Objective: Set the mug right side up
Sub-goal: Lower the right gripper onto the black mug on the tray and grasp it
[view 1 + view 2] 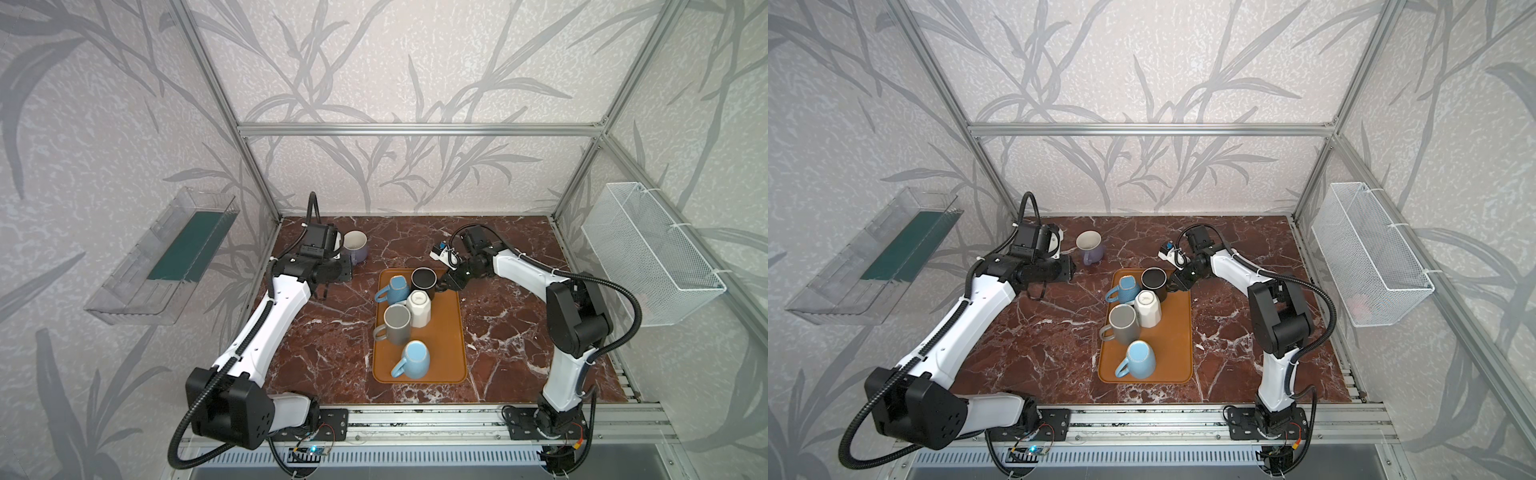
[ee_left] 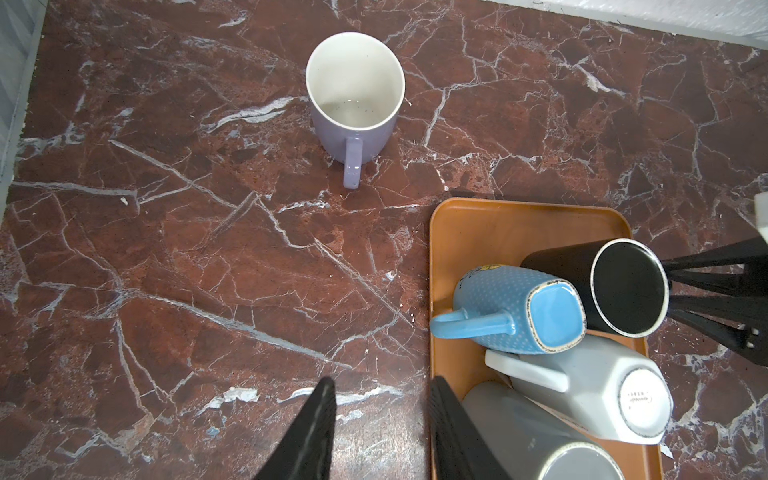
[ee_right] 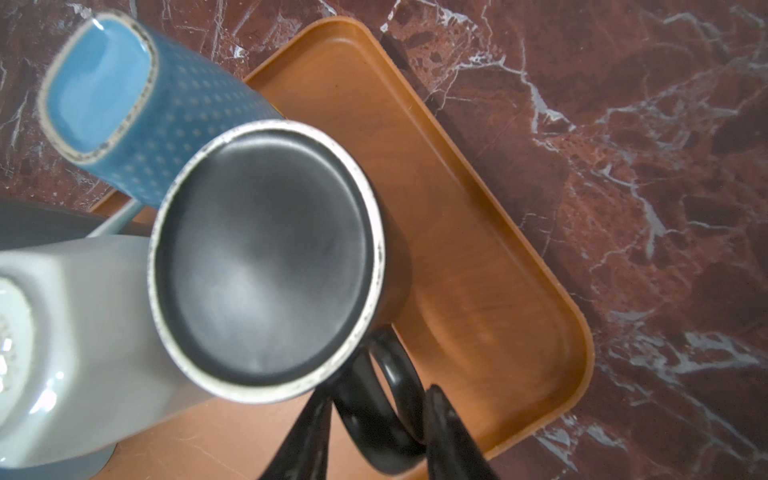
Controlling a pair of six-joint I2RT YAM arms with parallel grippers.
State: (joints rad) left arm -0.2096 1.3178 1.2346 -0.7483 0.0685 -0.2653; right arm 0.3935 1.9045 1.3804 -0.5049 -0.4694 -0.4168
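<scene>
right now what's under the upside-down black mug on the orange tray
The black round ceramic mug stands mouth-down on the orange plastic tray. Tray and the blue and white mugs show around it; anything beneath is hidden.

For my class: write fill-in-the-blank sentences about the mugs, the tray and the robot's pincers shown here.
The orange rectangular tray carries ___ upside-down mugs.
The lilac ceramic mug on the red marble table has its opening facing ___.
The right pincer straddles the black cylindrical mug's ___.
The left pincer holds ___.
Missing words: five; up; handle; nothing.

5 mugs [image 1: 397, 322] are crowding the tray's [image 1: 446, 332] left and far parts; its right strip is lying bare, with marble [image 1: 332, 345] stretching open on both sides.
</scene>
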